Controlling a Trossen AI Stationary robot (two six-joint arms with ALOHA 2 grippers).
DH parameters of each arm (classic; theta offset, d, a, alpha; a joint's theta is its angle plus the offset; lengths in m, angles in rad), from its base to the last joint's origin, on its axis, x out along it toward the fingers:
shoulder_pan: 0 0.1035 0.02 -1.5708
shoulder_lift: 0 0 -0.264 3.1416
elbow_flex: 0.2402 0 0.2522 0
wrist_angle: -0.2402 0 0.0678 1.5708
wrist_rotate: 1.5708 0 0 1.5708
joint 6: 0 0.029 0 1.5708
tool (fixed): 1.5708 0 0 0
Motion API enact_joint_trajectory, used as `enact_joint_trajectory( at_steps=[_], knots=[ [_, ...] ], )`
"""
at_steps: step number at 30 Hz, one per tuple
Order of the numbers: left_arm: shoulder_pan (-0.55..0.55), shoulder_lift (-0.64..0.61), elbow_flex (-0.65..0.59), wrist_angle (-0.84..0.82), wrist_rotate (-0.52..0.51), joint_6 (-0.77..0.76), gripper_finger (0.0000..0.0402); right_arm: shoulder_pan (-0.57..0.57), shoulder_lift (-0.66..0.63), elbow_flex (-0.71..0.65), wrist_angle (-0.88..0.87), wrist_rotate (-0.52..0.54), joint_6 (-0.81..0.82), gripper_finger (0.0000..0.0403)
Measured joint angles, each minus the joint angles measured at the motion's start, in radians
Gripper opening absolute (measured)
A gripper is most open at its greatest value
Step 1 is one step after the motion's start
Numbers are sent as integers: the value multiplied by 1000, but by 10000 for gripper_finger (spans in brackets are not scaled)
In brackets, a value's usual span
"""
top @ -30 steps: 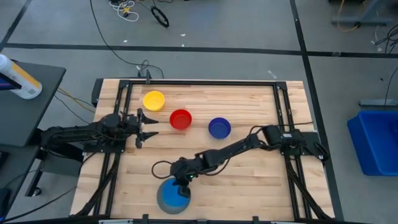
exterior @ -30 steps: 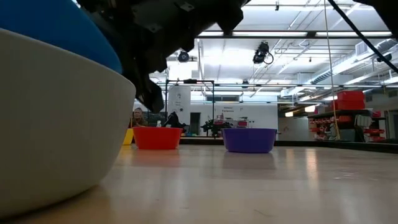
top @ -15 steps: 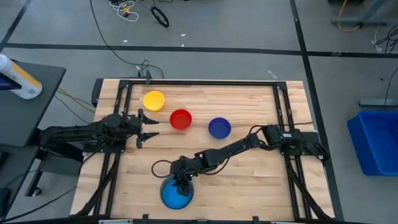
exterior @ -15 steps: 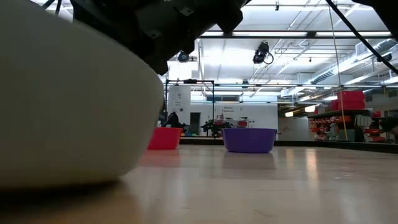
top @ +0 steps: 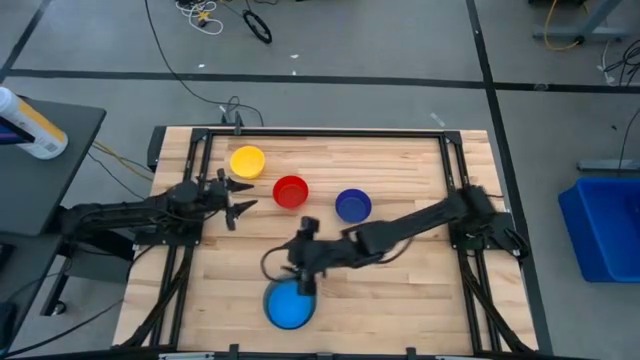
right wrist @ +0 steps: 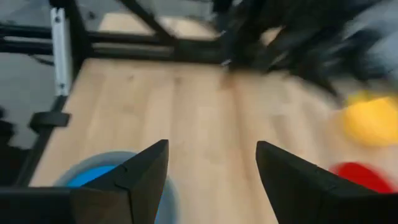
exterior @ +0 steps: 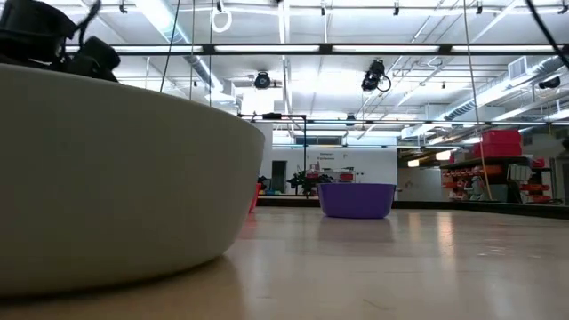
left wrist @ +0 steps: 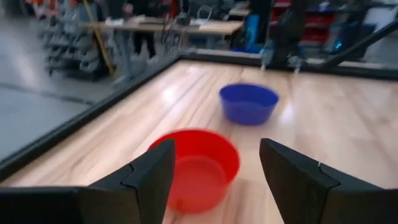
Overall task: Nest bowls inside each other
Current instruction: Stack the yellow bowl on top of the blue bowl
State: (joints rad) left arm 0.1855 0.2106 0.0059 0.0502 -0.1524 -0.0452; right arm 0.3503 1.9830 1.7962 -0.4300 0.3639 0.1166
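Light blue bowl [top: 288, 304] nested in grey bowl [exterior: 116, 178].

Three bowls [top: 291, 191] stand in a row across the table [top: 420, 290]; nearer the front, one bowl [top: 289, 304] sits inside another.

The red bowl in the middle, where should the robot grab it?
By the rim. The red bowl stands upright and open with thin walls, so one finger could go inside and one outside. The open left gripper already faces it, so coming down from that side looks easiest.
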Motion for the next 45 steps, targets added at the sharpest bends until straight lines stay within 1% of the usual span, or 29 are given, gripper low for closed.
enact_joint_trajectory(
  at_steps=[2, 5, 8, 10, 12, 16, 19, 21, 25, 28, 33, 36, 39, 41, 42, 45],
  knots=[
    [31, 48, 0, 2, -1, -6, 237, 11, -67, -19, -56, 79, -31, 245],
    [83, 135, 3, 34, -3, -28, 234, 22, -176, -127, -75, 154, -46, 233],
    [134, 239, 43, 31, -1, -44, 234, 28, -301, -310, -28, 208, -7, 222],
    [165, 310, 89, 32, 3, -46, 233, 28, -389, -465, 48, 236, 31, 217],
    [196, 392, 146, 13, 3, -49, 233, 27, -472, -620, 138, 237, 76, 214],
    [259, 567, 273, -97, -12, -53, 233, 23, -611, -892, 340, 230, 166, 216],
    [305, 703, 350, -155, -13, -75, 233, 27, -679, -1037, 457, 216, 214, 225],
    [327, 792, 392, -168, -13, -75, 233, 34, -705, -1104, 517, 210, 230, 231],
    [357, 946, 468, -213, -12, -76, 233, 50, -724, -1175, 566, 209, 235, 241],
    [372, 1042, 507, -232, -15, -76, 231, 64, -725, -1189, 569, 210, 240, 245],
    [397, 1137, 543, -240, -33, -77, 224, 88, -725, -1192, 569, 209, 238, 247],
    [399, 1159, 545, -241, -63, -81, 209, 101, -725, -1192, 569, 209, 237, 241],
    [399, 1166, 546, -248, -89, -82, 177, 114, -725, -1192, 569, 209, 234, 232],
    [399, 1166, 546, -253, -94, -79, 142, 119, -725, -1192, 569, 209, 234, 227],
    [399, 1166, 546, -260, -95, -75, 120, 120, -724, -1192, 569, 209, 234, 225],
    [396, 1166, 546, -270, -99, -43, 31, 123, -724, -1192, 569, 210, 234, 219]
  ],
)
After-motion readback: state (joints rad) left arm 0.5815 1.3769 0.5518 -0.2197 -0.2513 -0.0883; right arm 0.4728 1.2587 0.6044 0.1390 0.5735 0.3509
